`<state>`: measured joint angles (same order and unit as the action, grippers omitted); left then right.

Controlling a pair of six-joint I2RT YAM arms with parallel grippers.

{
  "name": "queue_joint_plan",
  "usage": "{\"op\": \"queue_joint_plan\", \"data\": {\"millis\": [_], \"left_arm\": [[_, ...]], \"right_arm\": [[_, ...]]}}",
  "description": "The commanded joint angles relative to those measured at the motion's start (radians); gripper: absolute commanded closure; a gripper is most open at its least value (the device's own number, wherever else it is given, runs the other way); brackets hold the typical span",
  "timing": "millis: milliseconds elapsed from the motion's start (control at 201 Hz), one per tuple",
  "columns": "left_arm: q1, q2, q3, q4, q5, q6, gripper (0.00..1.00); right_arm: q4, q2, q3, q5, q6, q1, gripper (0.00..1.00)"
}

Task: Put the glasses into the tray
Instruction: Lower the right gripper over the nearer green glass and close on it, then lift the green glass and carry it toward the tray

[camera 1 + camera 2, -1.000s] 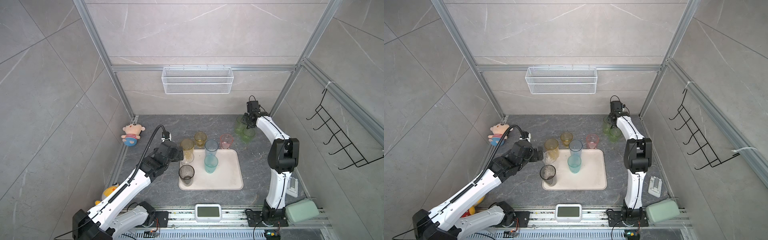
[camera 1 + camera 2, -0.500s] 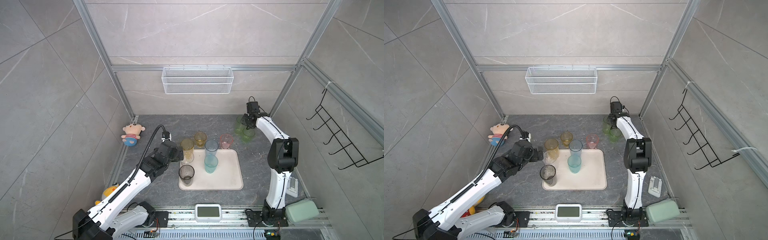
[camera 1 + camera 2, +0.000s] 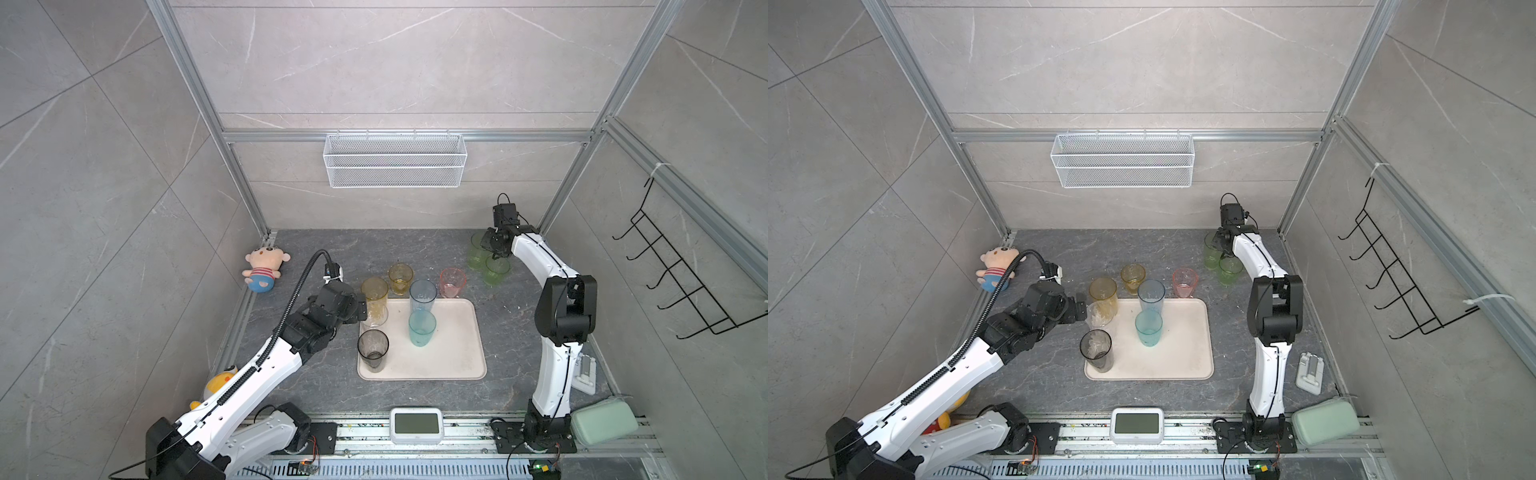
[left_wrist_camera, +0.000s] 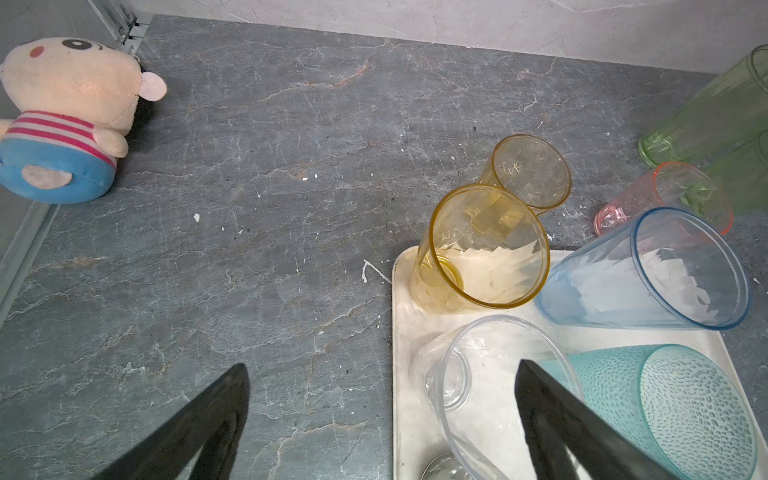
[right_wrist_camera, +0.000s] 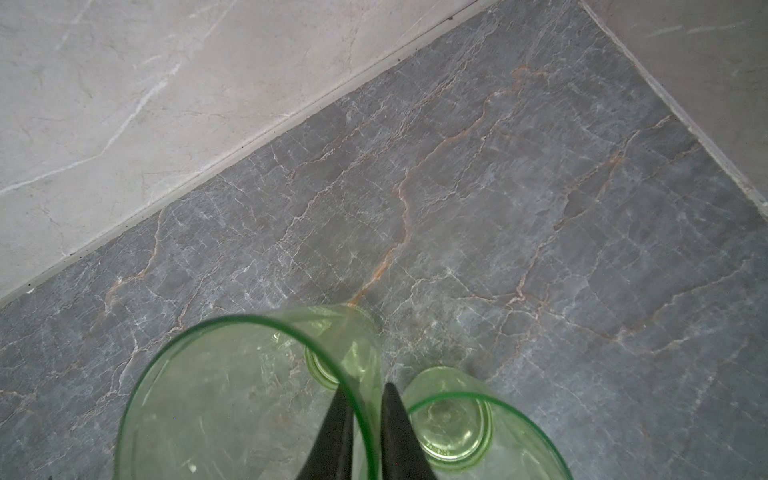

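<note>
The cream tray (image 3: pixel 453 349) holds the smoky grey glass (image 3: pixel 373 349), teal glass (image 3: pixel 422 328), tall blue glass (image 3: pixel 423 295), yellow glass (image 3: pixel 375 293) and clear glass (image 4: pixel 490 374). The amber glass (image 3: pixel 400 279) and pink glass (image 3: pixel 452 282) stand on the table behind it. My left gripper (image 4: pixel 382 368) is open at the tray's left edge, with one finger over the clear glass. At the back right, my right gripper (image 5: pixel 365 388) is shut on the wall of the tall green glass (image 5: pixel 249 399), one finger inside it. The short green glass (image 5: pixel 453 428) stands beside it.
A plush doll (image 3: pixel 266 270) lies at the back left and a yellow toy (image 3: pixel 218 380) at the front left. A white wire basket (image 3: pixel 395 160) hangs on the back wall. A white timer (image 3: pixel 417 424) and a green case (image 3: pixel 604 419) sit along the front rail.
My right gripper has closed onto the tall green glass's rim. The left arm and the glasses on the tray have not moved.
</note>
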<state>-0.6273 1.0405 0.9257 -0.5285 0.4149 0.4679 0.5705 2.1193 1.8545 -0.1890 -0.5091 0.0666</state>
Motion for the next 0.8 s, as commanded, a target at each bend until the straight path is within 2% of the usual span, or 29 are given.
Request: {"op": "queue_joint_plan", "data": {"millis": [0,518,797], "left_arm": [[0.006,0.004,0.032,0.028,-0.004,-0.012,0.00],[0.006,0.009,0.030,0.024,-0.010,-0.010,0.00],[0.005,0.007,0.029,0.025,-0.011,-0.011,0.00]], "right_arm": [[-0.008,0.004,-0.017,0.022,-0.007,-0.001,0.88],[-0.038,-0.066,-0.049,0.088,0.005,0.001,0.99],[-0.060,-0.137,-0.102,0.127,0.025,0.016,1.00]]}}
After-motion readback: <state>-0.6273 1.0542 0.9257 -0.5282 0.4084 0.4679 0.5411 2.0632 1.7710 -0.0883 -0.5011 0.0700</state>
